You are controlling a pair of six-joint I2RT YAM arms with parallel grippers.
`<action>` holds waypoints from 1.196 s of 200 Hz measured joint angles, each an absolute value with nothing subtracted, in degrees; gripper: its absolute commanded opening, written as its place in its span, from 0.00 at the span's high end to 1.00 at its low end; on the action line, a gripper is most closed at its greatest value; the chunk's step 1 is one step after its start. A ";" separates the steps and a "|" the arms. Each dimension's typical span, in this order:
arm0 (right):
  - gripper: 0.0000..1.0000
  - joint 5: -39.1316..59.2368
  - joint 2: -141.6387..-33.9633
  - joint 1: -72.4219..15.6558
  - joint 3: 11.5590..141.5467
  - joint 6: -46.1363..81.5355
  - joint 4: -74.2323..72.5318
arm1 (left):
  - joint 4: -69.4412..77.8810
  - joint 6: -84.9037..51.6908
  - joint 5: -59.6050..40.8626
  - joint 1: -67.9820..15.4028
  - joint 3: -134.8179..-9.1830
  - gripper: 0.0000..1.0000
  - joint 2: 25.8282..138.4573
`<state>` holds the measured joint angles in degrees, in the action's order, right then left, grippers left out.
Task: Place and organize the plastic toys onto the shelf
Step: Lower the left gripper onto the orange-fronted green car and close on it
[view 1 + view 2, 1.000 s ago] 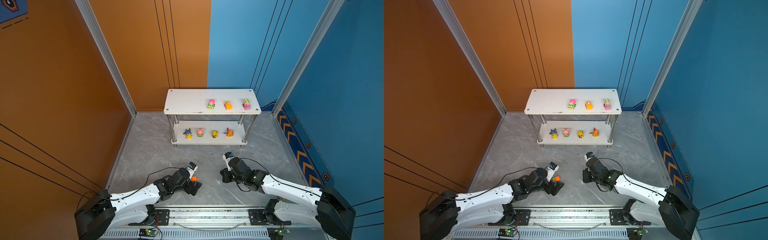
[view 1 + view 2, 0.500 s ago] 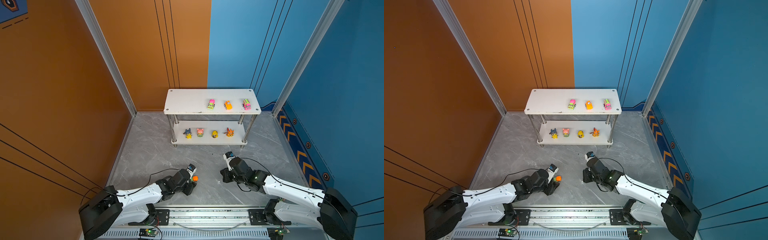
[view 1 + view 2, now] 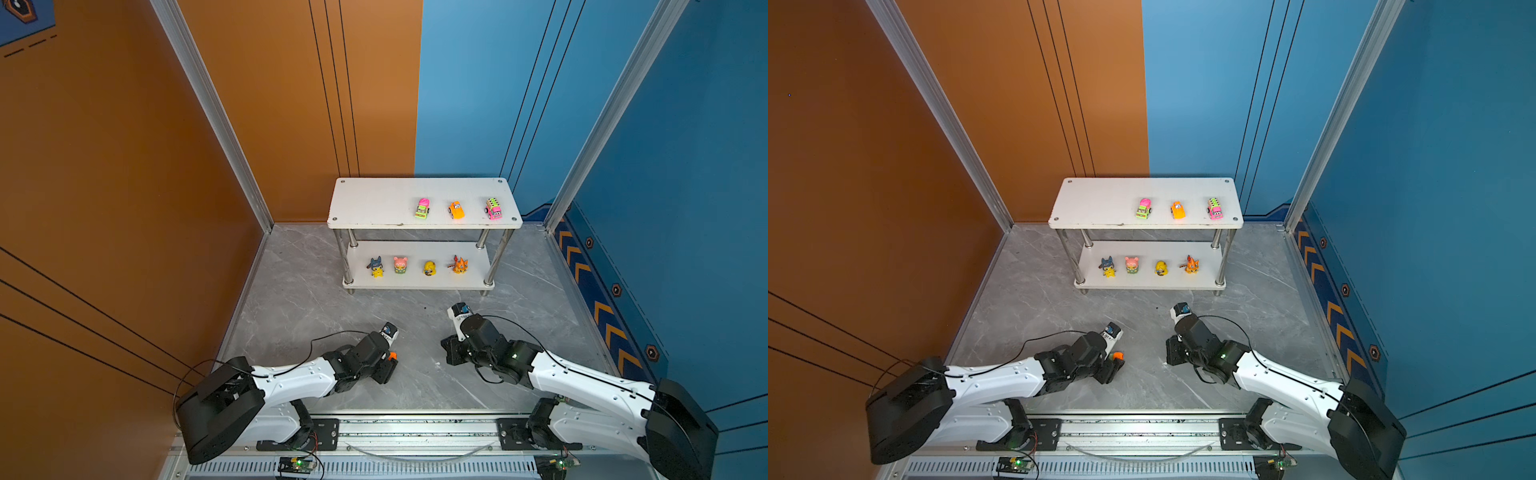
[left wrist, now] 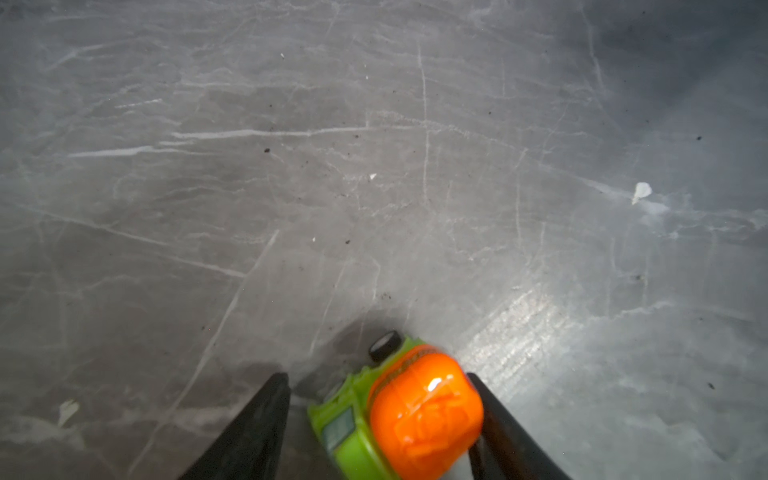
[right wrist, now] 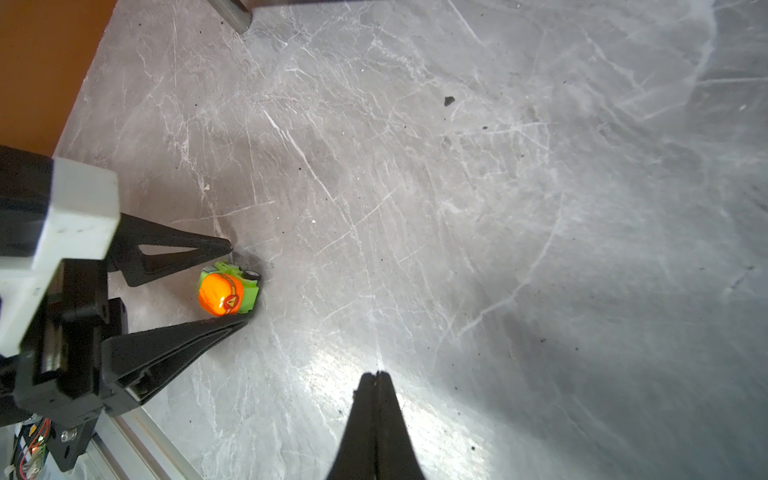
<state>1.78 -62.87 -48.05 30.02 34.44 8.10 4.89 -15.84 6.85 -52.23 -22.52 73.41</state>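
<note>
Half closed at the left claw (image 4: 378, 376), low on the bench (image 4: 374, 166), astride a green toy car with an orange dome (image 4: 419, 411). Hard against the dome with one finger (image 4: 503, 432); just beside the green flank with the other finger (image 4: 257, 428), a sliver of bench between them in the left wrist view. Impossible to tell whether truly clamped.

Pressed fully together at the right claw (image 5: 376, 378), holding nothing, low over bare bench and apart from the car.

In both top views, only an orange spot of that car (image 3: 392, 355) at the left claw, near the front of the bench and well apart from the shelf (image 3: 374, 203).

On the shelf's top board, toward its right end, a row of three: green-and-pink car (image 3: 422, 208), orange car (image 3: 456, 210), pink car (image 3: 493, 208).

On the lower board, a row of four, upright: blue-and-yellow figurine (image 3: 375, 267), pink figurine (image 3: 400, 264), yellow figurine (image 3: 429, 268), orange figurine (image 3: 459, 264).
</note>
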 measured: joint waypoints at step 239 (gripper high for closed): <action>1.00 4.40 -62.81 -48.03 29.34 34.57 7.86 | -30.70 -47.44 30.87 -52.10 -43.62 0.75 81.25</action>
<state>4.40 -62.81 -48.03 29.34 34.57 7.86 -30.70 -47.44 30.87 -52.10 -43.62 81.25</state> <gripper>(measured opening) 0.047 0.288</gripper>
